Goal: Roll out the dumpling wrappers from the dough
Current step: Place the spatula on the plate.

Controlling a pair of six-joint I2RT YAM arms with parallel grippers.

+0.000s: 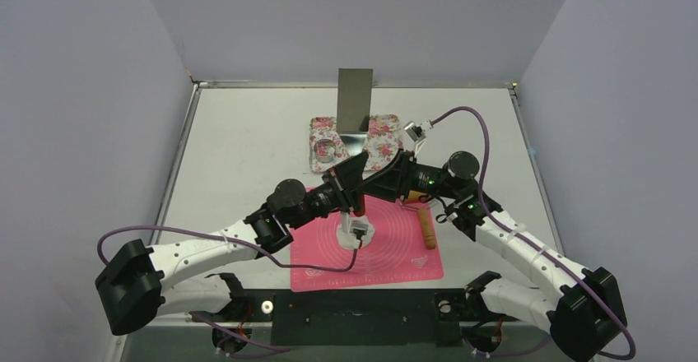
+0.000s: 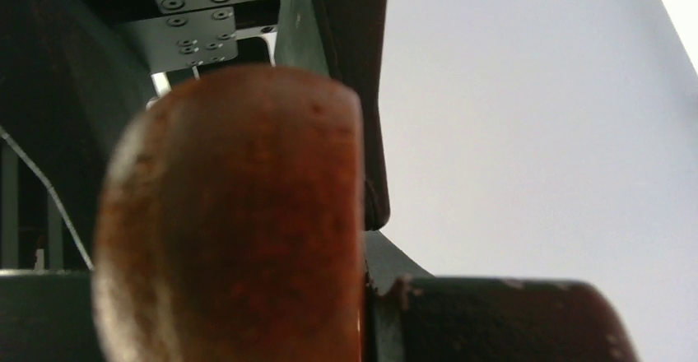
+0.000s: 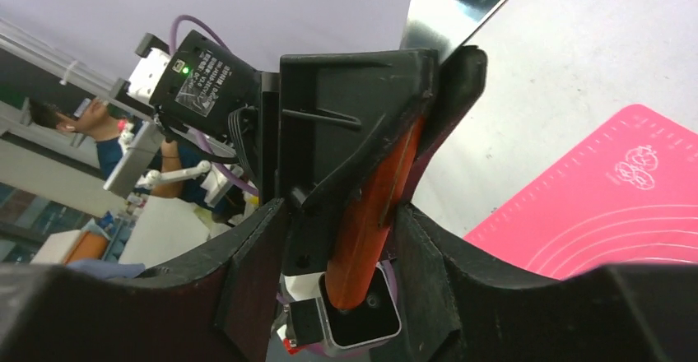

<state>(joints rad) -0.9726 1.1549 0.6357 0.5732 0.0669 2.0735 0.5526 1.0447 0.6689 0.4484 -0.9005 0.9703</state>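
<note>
Your left end effector [image 1: 350, 185] is clamped on the wooden handle of a wide metal-bladed tool, poised over the dough [image 1: 365, 236] on the pink mat [image 1: 403, 255], likely for pressing. Your right end effector [image 3: 342, 251] straddles the handle; its grip cannot be determined.

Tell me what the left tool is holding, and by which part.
A wide metal-bladed tool, clamped by its brown wooden handle between the fingers of the left tool. One end sticks out free past the fingers.
</note>
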